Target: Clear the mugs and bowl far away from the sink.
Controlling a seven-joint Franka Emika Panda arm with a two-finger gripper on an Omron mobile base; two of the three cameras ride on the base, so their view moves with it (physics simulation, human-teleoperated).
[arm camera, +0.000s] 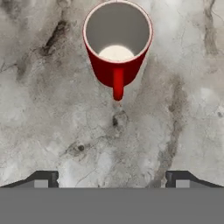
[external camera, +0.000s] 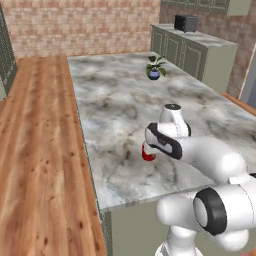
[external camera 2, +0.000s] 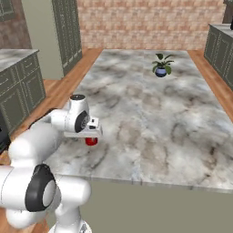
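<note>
we see our gripper (arm camera: 112,179) with fingers spread wide and empty at the frame's bottom; the red mug (arm camera: 117,46) stands upright on the marble counter (arm camera: 39,109), upper centre. it looks light, rigid, glossy; we'd pinch its rim wall.

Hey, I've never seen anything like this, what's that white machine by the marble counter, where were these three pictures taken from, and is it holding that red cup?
The white machine is a jointed robot arm in a computer-rendered kitchen. Two pictures come from cameras behind it, one on its left and one on its right, looking forward over a grey marble counter. The third comes from a camera on its hand, looking down; the two small dark fingertips at the bottom stand wide apart. On the counter stands a small red mug with a white inside, upright, its handle toward the hand. The hand is open and holds nothing; the mug sits apart from the fingertips. Farther back is a small blue plant pot.
</note>
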